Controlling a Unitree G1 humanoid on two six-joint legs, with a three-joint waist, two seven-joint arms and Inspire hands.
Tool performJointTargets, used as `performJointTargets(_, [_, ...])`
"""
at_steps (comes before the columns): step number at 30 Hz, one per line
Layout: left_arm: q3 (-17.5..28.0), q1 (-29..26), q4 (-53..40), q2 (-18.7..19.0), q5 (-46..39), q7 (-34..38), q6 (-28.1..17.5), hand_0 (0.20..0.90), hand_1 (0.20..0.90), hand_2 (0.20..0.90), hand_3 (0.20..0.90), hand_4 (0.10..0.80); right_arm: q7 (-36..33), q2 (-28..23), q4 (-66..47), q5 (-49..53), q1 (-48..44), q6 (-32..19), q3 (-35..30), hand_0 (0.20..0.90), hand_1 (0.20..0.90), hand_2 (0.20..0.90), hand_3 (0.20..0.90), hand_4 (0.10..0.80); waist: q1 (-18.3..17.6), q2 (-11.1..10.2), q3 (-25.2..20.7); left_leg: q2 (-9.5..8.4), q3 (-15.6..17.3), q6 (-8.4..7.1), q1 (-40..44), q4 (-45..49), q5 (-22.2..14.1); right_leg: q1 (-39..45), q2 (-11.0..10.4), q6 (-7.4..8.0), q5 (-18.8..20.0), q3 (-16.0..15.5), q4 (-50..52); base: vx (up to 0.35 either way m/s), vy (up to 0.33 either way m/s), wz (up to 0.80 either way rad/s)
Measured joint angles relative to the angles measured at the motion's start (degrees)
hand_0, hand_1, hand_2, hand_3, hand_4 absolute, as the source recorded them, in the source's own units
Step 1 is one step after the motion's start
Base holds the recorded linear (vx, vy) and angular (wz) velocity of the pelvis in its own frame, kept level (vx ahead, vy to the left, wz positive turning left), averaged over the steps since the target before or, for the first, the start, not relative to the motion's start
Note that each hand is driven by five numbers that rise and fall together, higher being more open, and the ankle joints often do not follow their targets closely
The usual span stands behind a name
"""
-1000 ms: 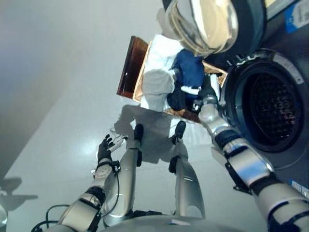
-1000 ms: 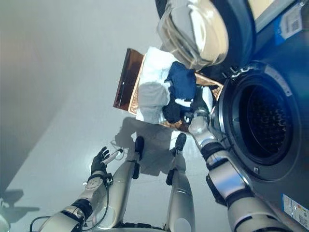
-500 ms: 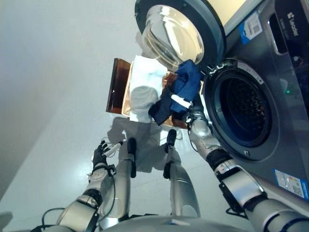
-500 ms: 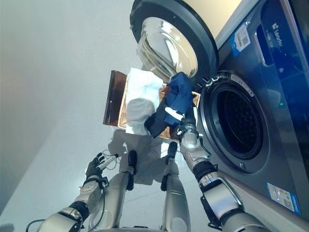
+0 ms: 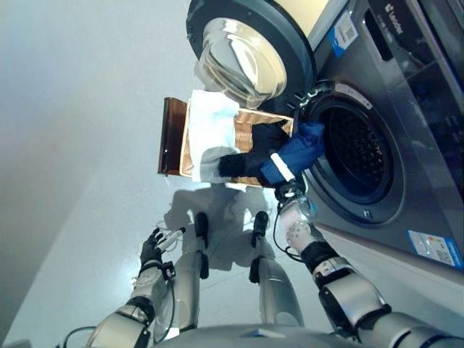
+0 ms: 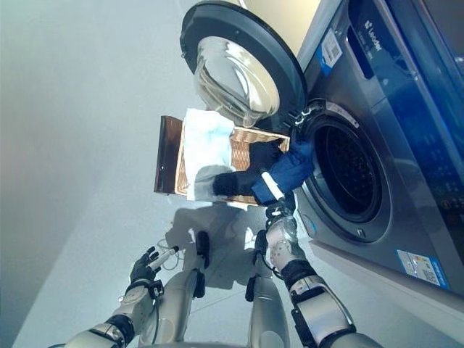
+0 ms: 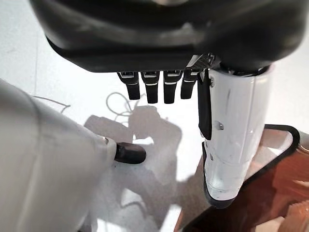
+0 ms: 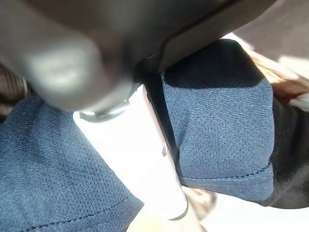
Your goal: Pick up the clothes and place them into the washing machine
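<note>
Tightly, the right hand [image 5: 291,190] pinches knitted navy cloth [image 5: 296,154] beside the round drum opening [image 5: 355,156].

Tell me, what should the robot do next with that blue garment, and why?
Probably push it on into the drum. The right hand grips the blue garment right at the washing machine's open mouth, but the cloth hangs at the rim, not yet inside.

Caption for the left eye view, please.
Right hand carries a blue garment from the basket toward the open washing machine.
</note>
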Motion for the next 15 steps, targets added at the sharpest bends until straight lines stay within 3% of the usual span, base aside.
performJointTargets(15, [-0.4,0.0,0.0,-0.9,-0.1,-0.5,0.0,0.9,0.9,0.9,0.9,0.8,1.2,2.1,5.5,15.3,-4.8,-4.0,-10.6,0.2,0.2,0.2,0.2,0.3,0.1,3.5,-0.3,-1.01,0.4,0.78,0.0,-1.5,0.9,-0.2,-0.7,0.53,1.0,0.5,-1.5,0.003,0.001,0.0])
